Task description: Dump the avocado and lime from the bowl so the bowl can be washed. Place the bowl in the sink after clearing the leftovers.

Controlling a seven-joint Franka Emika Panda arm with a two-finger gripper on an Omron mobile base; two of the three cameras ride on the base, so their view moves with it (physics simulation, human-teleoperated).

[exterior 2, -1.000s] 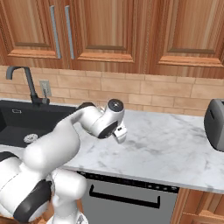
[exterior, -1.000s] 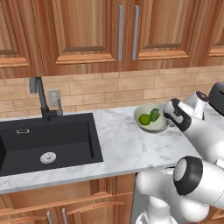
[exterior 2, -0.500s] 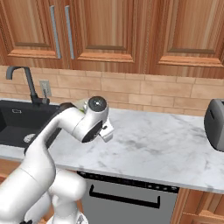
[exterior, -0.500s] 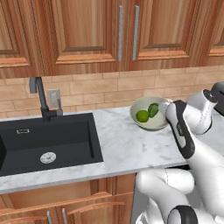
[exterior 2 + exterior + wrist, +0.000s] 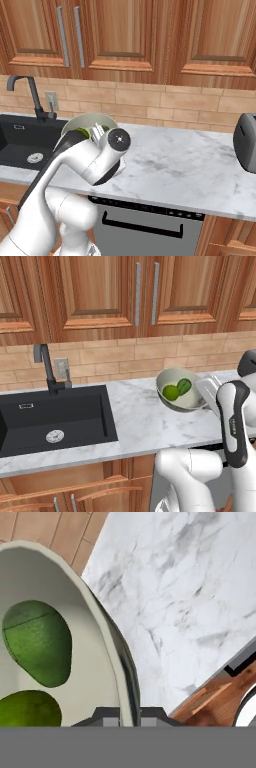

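The gripper clamps the rim of the tilted bowl, avocado and lime inside, above the marble counter.

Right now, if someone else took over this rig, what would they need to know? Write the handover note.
Gripper: jaws shut on the bowl's rim, one on each side of the wall.
Bowl: lifted and tilted over the marble counter, to the right of the sink.
Avocado and lime: both in the bowl, side by side.
Done: bowl grasped and raised.
Left: tip the two fruits out, then carry the bowl to the sink and set it in the basin, which looks free apart from its drain.
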